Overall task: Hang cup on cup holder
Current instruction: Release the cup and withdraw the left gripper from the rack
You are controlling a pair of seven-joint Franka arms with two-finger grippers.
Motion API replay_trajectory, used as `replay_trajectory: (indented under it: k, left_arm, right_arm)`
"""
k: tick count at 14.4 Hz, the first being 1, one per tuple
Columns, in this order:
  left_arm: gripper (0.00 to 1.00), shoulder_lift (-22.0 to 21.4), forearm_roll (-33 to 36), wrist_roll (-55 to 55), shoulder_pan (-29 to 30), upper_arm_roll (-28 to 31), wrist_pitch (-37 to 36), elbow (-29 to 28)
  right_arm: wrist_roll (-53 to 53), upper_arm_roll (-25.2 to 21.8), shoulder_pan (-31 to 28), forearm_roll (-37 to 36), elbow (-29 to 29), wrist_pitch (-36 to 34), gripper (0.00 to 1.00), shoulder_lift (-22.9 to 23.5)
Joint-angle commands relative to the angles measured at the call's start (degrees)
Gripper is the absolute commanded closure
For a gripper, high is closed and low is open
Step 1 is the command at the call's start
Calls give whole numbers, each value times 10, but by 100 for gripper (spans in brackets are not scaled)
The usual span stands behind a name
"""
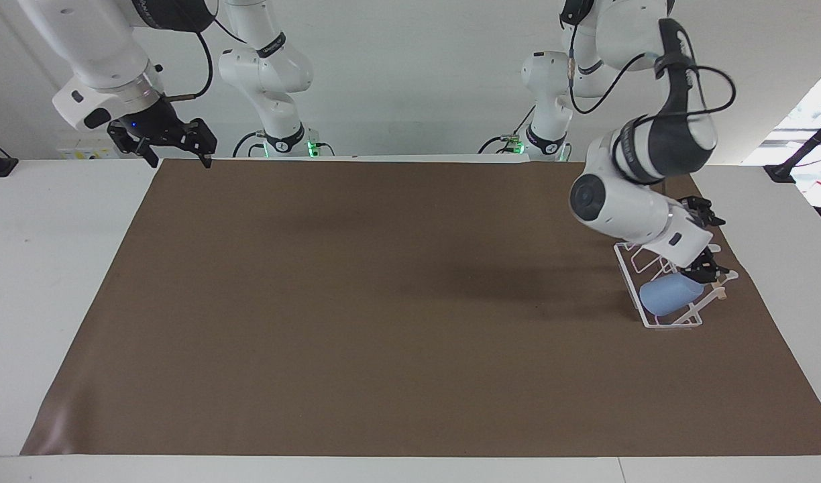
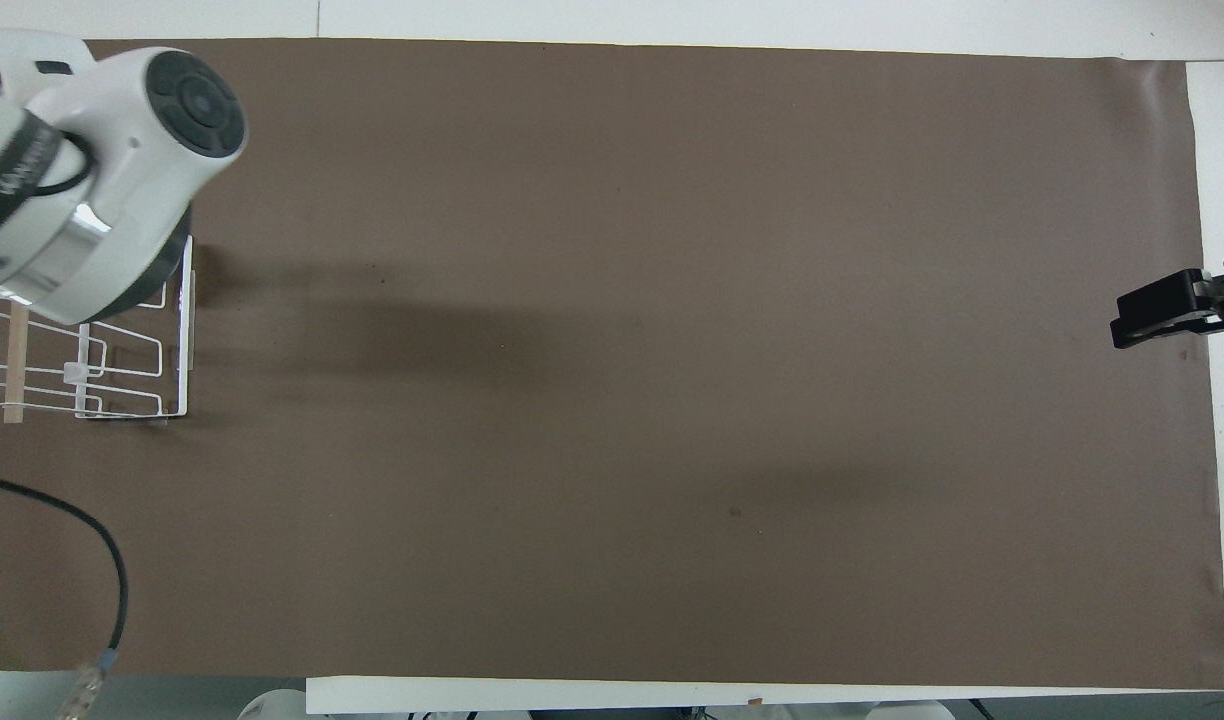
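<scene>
The light blue cup (image 1: 667, 296) lies tilted on a prong of the white wire cup holder (image 1: 672, 326), at the left arm's end of the table. My left gripper (image 1: 708, 240) is open and empty, raised just above the holder and clear of the cup. In the overhead view the left arm's wrist (image 2: 92, 170) hides the cup and the gripper; the cup holder (image 2: 186, 340) and its wooden rod (image 2: 15, 365) show below it. My right gripper (image 1: 177, 155) waits open and empty over the mat's edge at the right arm's end and also shows in the overhead view (image 2: 1162, 315).
A brown mat (image 1: 384, 302) covers most of the white table (image 1: 55, 282). The left arm's cable (image 2: 102, 560) hangs over the mat's near corner by the left arm's base.
</scene>
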Motion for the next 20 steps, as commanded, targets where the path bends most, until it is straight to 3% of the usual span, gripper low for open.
replay_trajectory:
  k: [1, 5, 8, 11, 13, 20]
  left_arm:
    - [0, -63, -113, 143, 41, -3, 36, -22]
    - [0, -96, -326, 414, 87, 4, 28, 14]
    - [0, -95, -403, 582, 98, 6, 2, 27]
    - [0, -87, -507, 775, 130, 5, -69, 68]
    - [0, -86, -541, 794, 129, 4, -68, 69]
    - [0, -71, -536, 798, 104, -9, -111, 100]
  right_arm:
    - [-10, 0, -4, 12, -15, 0, 1, -14]
    - [-10, 0, -4, 12, -15, 0, 1, -14]
    - [-10, 0, -4, 12, -15, 0, 1, -14]
    - [-10, 0, -4, 12, -15, 0, 1, -14]
    - [-10, 0, -4, 12, -15, 0, 1, -14]
    - [-10, 0, -4, 12, -15, 0, 1, -14]
